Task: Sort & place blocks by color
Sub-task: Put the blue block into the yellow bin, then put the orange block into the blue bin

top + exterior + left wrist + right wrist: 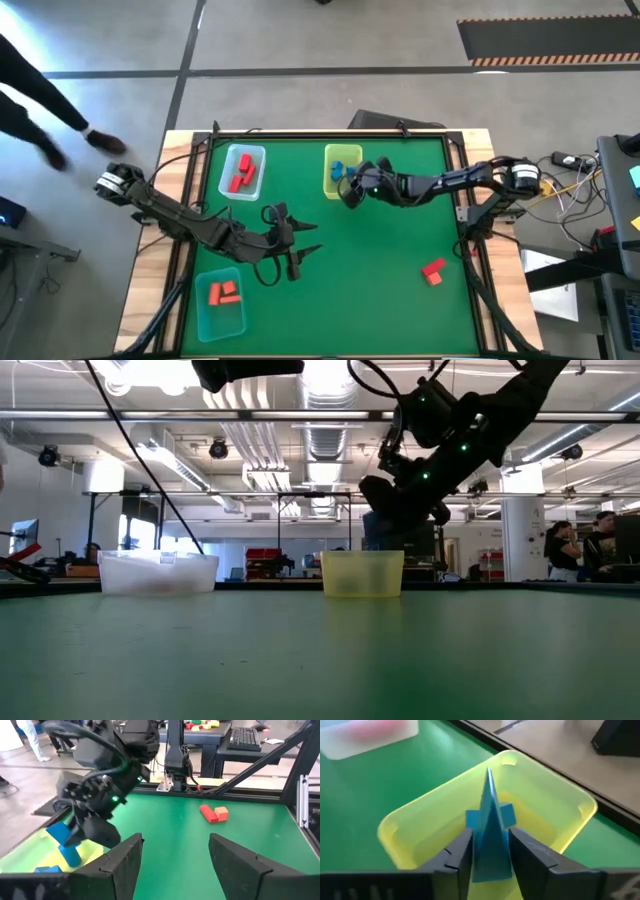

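My right gripper hangs over the yellow-green tray at the table's far middle, shut on a blue block. Other blue blocks lie in that tray. Red blocks lie in the pale blue tray at far left. Orange-red blocks lie in the teal tray at near left. A red and an orange block lie together on the green mat at near right. My left gripper waits open, left of the table's middle, touching nothing. My right gripper pinches the blue block between its two fingers, one on each flat side. The fingers slant down from the table's right. The block is lifted clear above the yellow-green tray's inside, its free end sticking out past the fingertips.
Black frame rails border the green mat. Open mat lies between the trays and the loose pair of blocks. A person walks on the floor beyond the far left corner. Cables and gear lie off the right edge.
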You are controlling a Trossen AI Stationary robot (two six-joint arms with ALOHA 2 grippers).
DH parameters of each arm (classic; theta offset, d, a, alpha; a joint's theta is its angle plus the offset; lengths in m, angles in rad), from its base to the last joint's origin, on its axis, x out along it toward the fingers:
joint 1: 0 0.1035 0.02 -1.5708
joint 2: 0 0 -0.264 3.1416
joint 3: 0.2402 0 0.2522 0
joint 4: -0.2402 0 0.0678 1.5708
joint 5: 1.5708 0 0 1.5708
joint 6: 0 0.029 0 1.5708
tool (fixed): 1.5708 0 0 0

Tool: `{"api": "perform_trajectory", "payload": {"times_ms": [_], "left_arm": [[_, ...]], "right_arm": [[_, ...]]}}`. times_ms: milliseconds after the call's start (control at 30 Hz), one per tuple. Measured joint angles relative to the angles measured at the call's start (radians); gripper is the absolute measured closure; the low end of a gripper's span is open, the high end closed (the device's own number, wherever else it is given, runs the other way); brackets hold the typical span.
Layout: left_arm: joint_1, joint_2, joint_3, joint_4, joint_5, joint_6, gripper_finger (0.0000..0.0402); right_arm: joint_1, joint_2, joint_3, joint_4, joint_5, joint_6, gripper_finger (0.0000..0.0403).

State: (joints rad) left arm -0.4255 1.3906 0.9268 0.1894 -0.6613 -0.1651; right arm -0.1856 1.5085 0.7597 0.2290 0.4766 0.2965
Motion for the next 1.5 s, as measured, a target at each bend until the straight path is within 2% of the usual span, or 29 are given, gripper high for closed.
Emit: {"api": "perform_trajectory", "payload": {"times_ms": [200,400,500,633,800,867,967,1067,1133,1333,1500], "left_arm": [[-0.001,0.0,-0.002,-0.038,0.0,-0.045,0.0189],[-0.001,0.001,-0.016,-0.051,0.0,-0.069,0.0189],[-0.001,0.001,-0.037,-0.051,0.0,-0.093,0.0189],[-0.001,0.001,-0.072,-0.051,0.001,-0.126,0.0189],[0.0,0.001,-0.097,-0.05,0.001,-0.143,0.0189],[0.0,0.001,-0.103,-0.051,0.001,-0.143,0.0189],[0.0,0.001,-0.112,-0.05,0.001,-0.143,0.0189],[0.0,0.001,-0.12,-0.051,0.001,-0.14,0.0189],[0.0,0.001,-0.12,-0.05,0.001,-0.127,0.0189],[0.0,0.001,-0.121,-0.049,0.001,-0.108,0.0189],[0.0,0.001,-0.123,-0.05,0.001,-0.108,0.0189]], "right_arm": [[-0.009,0.0,0.0,-0.007,-0.015,0.006,0.0241],[0.024,-0.021,0.005,-0.022,-0.035,0.022,0.0216],[0.048,-0.063,0.015,-0.068,-0.148,0.054,0.0213],[0.098,-0.149,0.049,-0.194,-0.377,0.145,0.0216],[0.228,-0.249,0.082,-0.38,-0.633,0.369,0.0224],[0.317,-0.267,0.083,-0.432,-0.693,0.476,0.0227],[0.456,-0.274,0.084,-0.581,-0.702,0.682,0.0227],[0.572,-0.269,0.084,-0.795,-0.702,0.974,0.0218],[0.637,-0.27,0.083,-0.928,-0.731,1.107,0.021],[0.754,-0.28,0.083,-1.146,-0.774,1.326,0.0181],[0.781,-0.257,0.082,-1.246,-0.747,1.36,0.016]]}}
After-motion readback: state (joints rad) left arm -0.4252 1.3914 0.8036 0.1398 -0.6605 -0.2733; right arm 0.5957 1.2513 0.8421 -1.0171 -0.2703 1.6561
